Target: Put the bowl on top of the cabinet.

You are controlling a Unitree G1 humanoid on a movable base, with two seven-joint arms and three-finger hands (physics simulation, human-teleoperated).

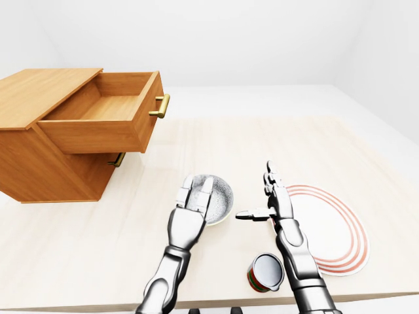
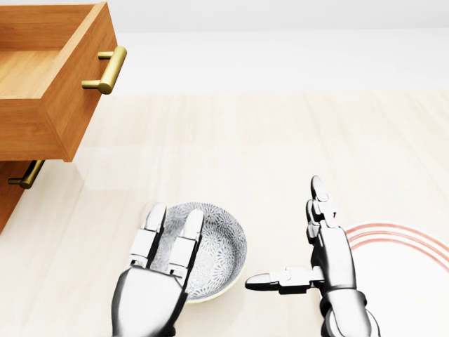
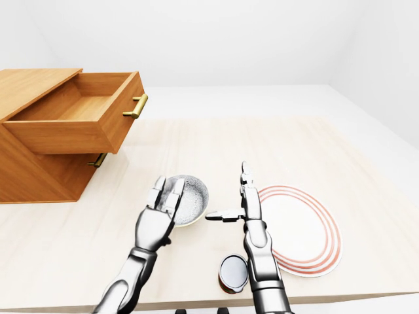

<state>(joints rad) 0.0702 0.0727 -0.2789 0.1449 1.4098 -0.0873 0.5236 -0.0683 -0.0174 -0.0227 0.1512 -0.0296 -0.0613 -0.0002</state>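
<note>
A grey patterned bowl (image 2: 219, 247) sits on the table, low in the head view. My left hand (image 2: 168, 235) hovers over the bowl's left side with its fingers (image 2: 188, 235) stretched flat and open, holding nothing. Just right of the bowl my right hand (image 2: 291, 239) stands open, index up and thumb pointing at the rim, apart from it. The wooden cabinet (image 1: 29, 91) stands at the left of the left-eye view, its flat top bare and its top drawer (image 1: 105, 114) pulled out.
A white plate with red rings (image 1: 334, 229) lies right of my right hand. A small red and green can (image 1: 265, 273) stands near the table's bottom edge by my right forearm. The lower drawer's brass handle (image 1: 118, 159) shows under the open drawer.
</note>
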